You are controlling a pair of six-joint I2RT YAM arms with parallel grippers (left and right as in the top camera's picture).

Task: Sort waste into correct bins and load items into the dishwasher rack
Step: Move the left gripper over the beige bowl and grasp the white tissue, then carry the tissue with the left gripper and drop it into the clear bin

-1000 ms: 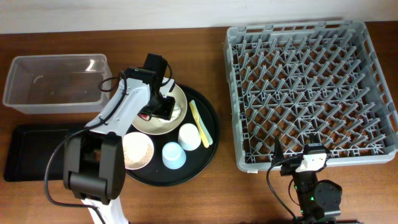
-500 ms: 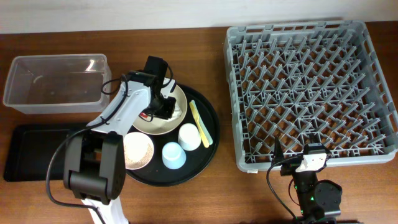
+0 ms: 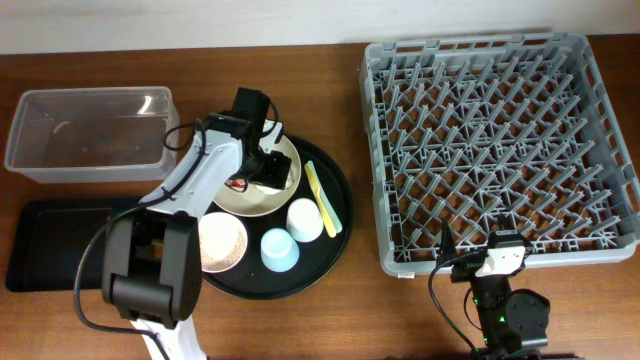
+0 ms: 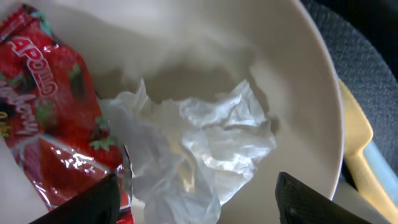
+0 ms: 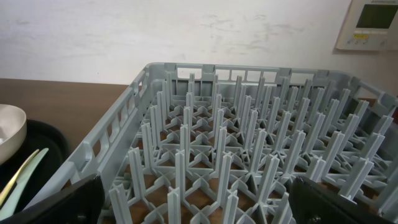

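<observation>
Left gripper (image 3: 265, 168) down inside the large cream bowl (image 3: 250, 200), spread wide, pinching nothing. In the wrist view, dark fingers (image 4: 93, 205) low at either edge, with the crumpled white tissue (image 4: 214, 140) lying between and just ahead of them. Touching the tissue on its left side, the small red crinkled wrapper (image 4: 46, 118), strawberries printed across it. Both resting in the bowl's hollow. Just past the bowl's rim, the slim yellow utensil (image 3: 322, 197), flat on the round black tray (image 3: 335, 255). Sharing that tray, nearer the front: white cup (image 3: 305, 220), light blue cup (image 3: 279, 250), small pink bowl (image 3: 222, 243). Off to the left, on the table: clear plastic box (image 3: 90, 135) at the back, shallow black tray (image 3: 60, 245) in front of it. Over on the right, the big grey dishwasher rack (image 3: 500, 140). Right gripper (image 5: 199, 206) parked at the rack's near edge, likewise spread wide, gripping nothing.
</observation>
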